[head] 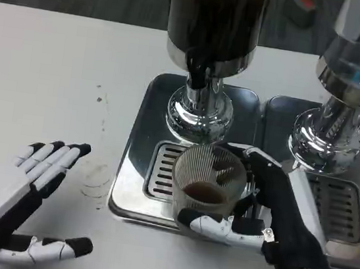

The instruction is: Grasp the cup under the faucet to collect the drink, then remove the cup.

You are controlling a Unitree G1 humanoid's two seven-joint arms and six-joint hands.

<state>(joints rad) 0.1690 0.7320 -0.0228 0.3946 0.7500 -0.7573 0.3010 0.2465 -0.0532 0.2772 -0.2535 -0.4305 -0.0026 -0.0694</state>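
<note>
Cup (208, 181), clear and ribbed with dark liquid at its bottom, is at frame centre above the slotted metal drip tray (134, 188), gripped by the right robot hand (269, 209), whose wrist is cut off at the lower edge. Above it, the dark dispenser (215, 20) runs out of the top. At lower left, the left robot hand (22, 197) hovers spread, holding nothing, over the white table (54, 78). No writing is legible.
</note>
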